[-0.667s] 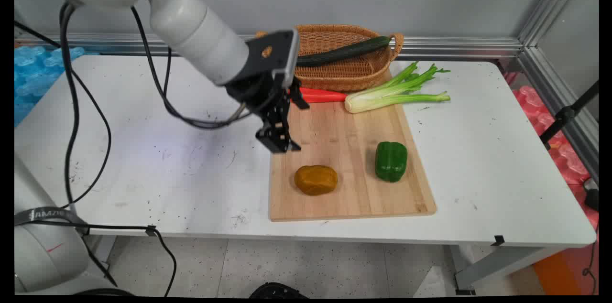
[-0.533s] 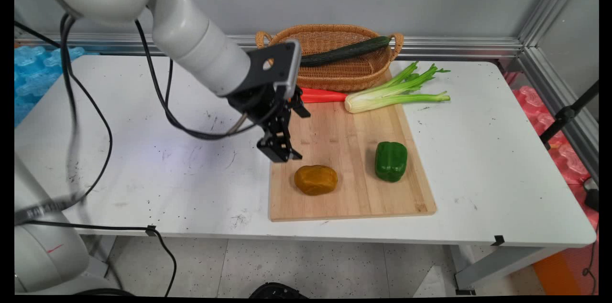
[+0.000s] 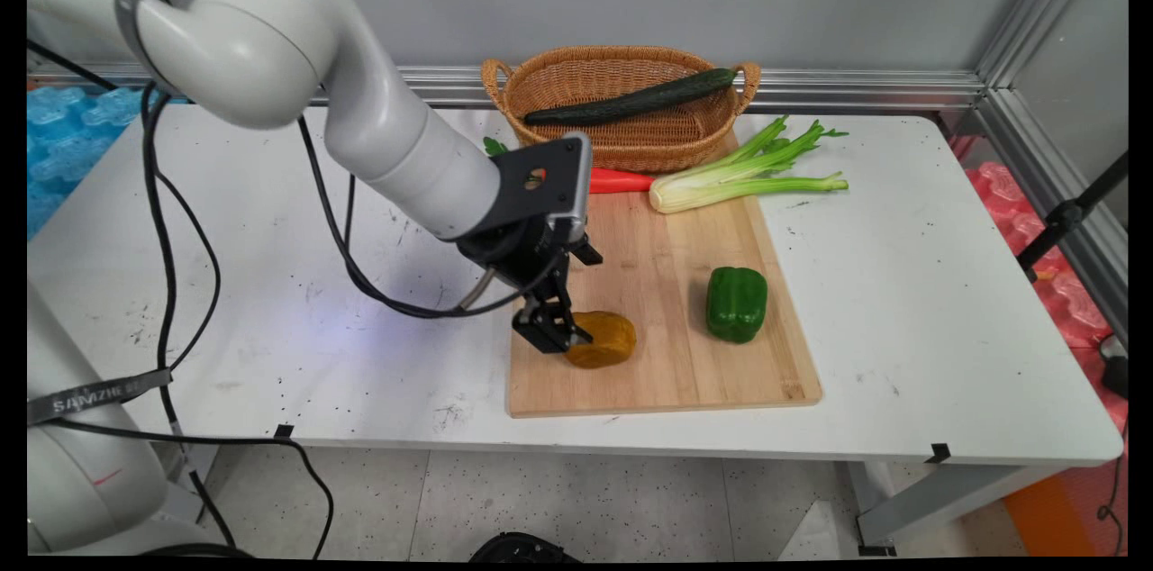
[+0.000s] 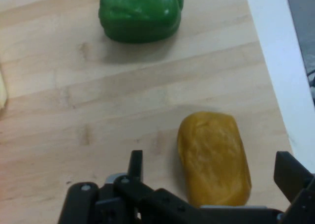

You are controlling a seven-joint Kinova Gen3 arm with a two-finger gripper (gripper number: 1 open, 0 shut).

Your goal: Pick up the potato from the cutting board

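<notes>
Fixed high main view across table (image 3: 270, 319), close hand view, both showing cutting board (image 3: 667, 355).

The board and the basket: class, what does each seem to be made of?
Board: pale wood, perhaps bamboo, matt; glued strips and grain show in the hand view. Basket: woven wicker or rattan, tan; the weave is visible.

A cutting board (image 3: 667, 319) lies on the table (image 3: 946, 301) toward its near edge, a potato (image 3: 605, 339) near the board's near left corner and a pepper (image 3: 737, 303) to its right. The gripper (image 3: 566, 339) stands at the potato's left end. At the table's far edge a basket (image 3: 621, 116) holds a cucumber (image 3: 630, 98); a carrot (image 3: 617, 181) and celery (image 3: 748, 175) lie along the board's far edge.
</notes>
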